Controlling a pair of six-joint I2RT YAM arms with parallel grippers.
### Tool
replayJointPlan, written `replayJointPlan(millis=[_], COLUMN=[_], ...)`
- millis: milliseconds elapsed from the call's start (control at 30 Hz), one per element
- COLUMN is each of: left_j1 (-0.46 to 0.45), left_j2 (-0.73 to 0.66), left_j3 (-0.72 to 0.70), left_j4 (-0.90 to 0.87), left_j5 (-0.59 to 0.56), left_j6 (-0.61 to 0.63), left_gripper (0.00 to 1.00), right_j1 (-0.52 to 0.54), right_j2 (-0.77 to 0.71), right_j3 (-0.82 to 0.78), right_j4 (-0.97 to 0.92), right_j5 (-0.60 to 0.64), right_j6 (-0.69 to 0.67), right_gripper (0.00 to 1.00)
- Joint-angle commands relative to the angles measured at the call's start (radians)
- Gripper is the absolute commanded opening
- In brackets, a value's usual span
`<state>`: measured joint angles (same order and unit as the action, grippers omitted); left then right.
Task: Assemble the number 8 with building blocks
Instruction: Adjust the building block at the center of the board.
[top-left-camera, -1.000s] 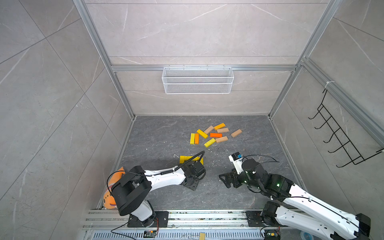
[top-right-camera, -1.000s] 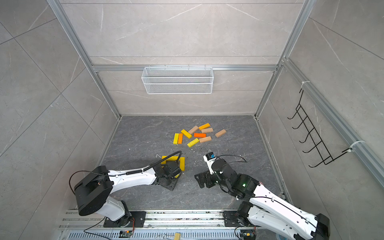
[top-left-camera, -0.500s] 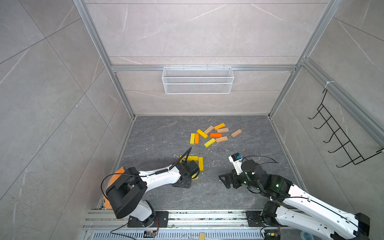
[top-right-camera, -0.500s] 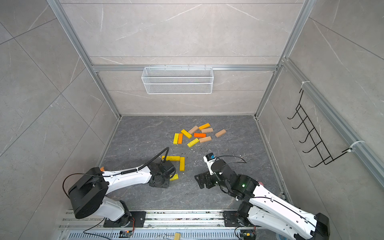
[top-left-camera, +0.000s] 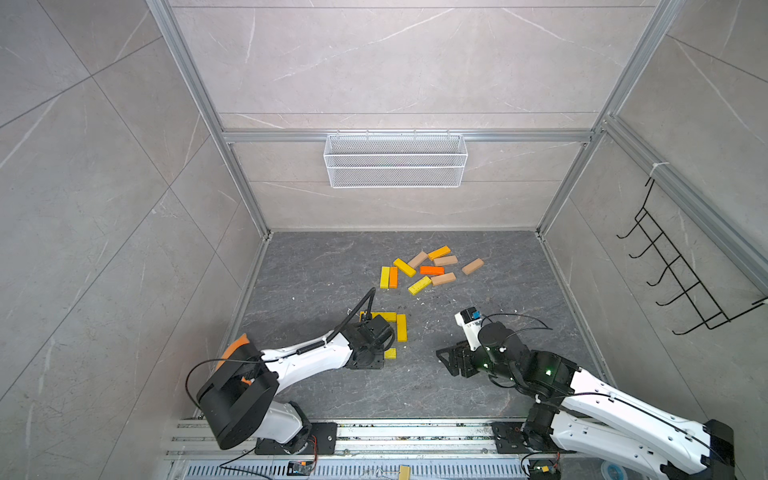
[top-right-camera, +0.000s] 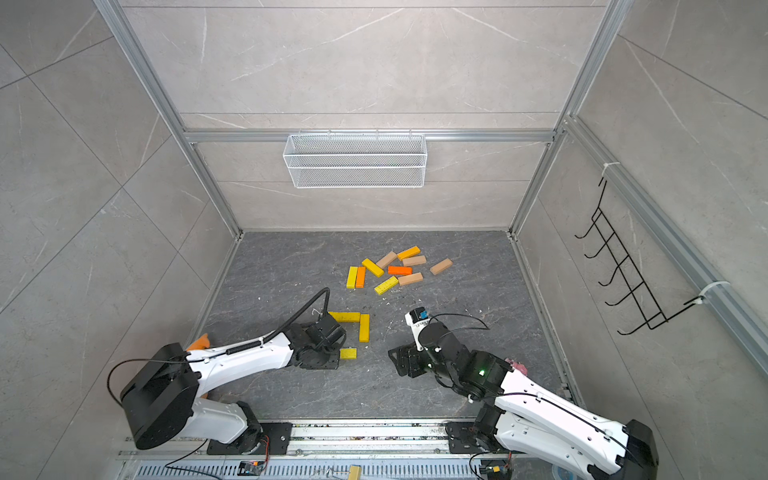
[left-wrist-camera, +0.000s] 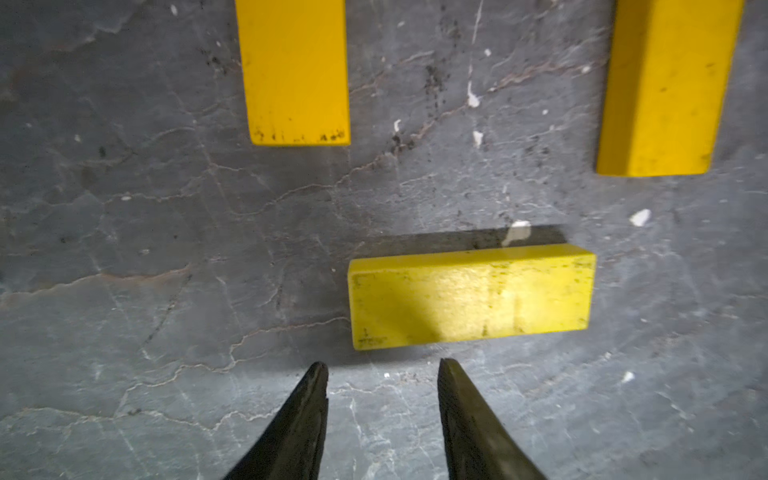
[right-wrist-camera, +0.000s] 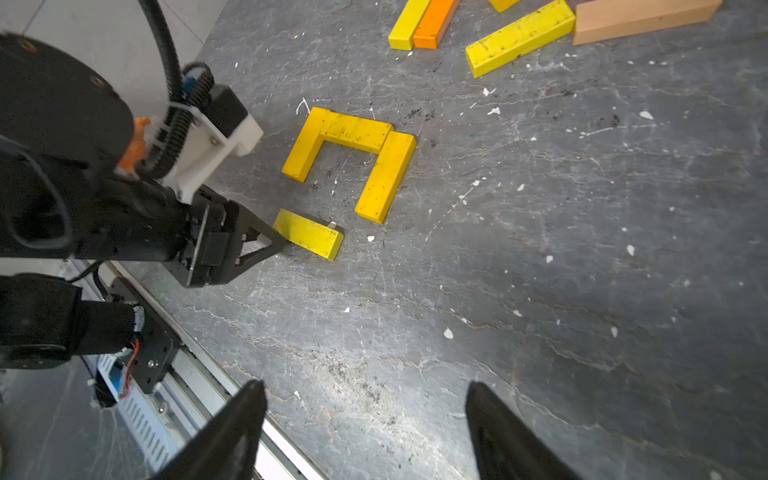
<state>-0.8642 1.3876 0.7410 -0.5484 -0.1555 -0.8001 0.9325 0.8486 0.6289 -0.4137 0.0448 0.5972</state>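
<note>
1. Blocks for the top loop of the 8 are laid as an arch open toward the robot. A yellow crossbar block (right-wrist-camera: 357, 131) touches a yellow leg block (right-wrist-camera: 301, 147) at one end and a second leg block (right-wrist-camera: 386, 178) at the other.
2. A fourth yellow block (left-wrist-camera: 469, 299) lies flat across the arch's open end, apart from both leg ends and slightly askew. It looks meant as the middle bar of the 8, and it would need sliding up to close that gap.
3. The left pincer (left-wrist-camera: 382, 365) has its fingers narrowly parted with nothing between them. The tips sit low over the floor, just beside the block's near long side, which suits a nudge better than a pinch.
4. The right pincer (right-wrist-camera: 365, 386) is spread wide and empty over bare floor, well apart from the arch. It is probably keeping clear of the left arm's work.
5. The spare blocks (top-left-camera: 432, 270), in yellow, orange and tan, lie scattered farther back for the lower loop, which is not yet begun.
6. The floor (top-left-camera: 316, 274) is dark grey, veined like stone, and speckled with white flecks and grit.
7. Pale tiled walls in a metal frame enclose it. A white wire basket (top-left-camera: 395, 162) hangs on the back wall and a black hook rack (top-left-camera: 681, 282) on the side wall.
</note>
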Motion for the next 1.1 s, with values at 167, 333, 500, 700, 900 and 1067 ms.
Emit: replayJointPlan(millis=[167, 333, 500, 700, 900, 1067], left_j1=[0.038, 0.056, 0.071, 0.071, 0.071, 0.070], left_j2=[-0.073, -0.095, -0.088, -0.094, -0.081, -0.073], left_j3=[-0.086, -0.126, -0.151, -0.179, -0.186, -0.194], left_j4=[0.072, 0.146, 0.202, 0.242, 0.270, 0.293], left_j5=[0.054, 0.089, 0.110, 0.110, 0.122, 0.131], left_j6=[-0.022, -0.003, 0.025, 0.034, 0.051, 0.053], left_gripper=[0.45, 0.44, 0.43, 0.40, 0.40, 0.40], right_j1=[0.181, 0.234, 0.241, 0.227, 0.195, 0.170], right_j2=[0.238, 0.430, 0.562, 0.699, 0.771, 0.795], right_j3=[0.020, 0.078, 0.120, 0.192, 0.199, 0.191], right_j4=[0.190, 0.288, 0.376, 0.412, 0.450, 0.457], right_j5=[0.211, 0.214, 0.184, 0.130, 0.091, 0.076], right_j6=[0.267, 0.322, 0.335, 0.337, 0.361, 0.373], right_gripper=[0.59, 0.52, 0.48, 0.41, 0.37, 0.36])
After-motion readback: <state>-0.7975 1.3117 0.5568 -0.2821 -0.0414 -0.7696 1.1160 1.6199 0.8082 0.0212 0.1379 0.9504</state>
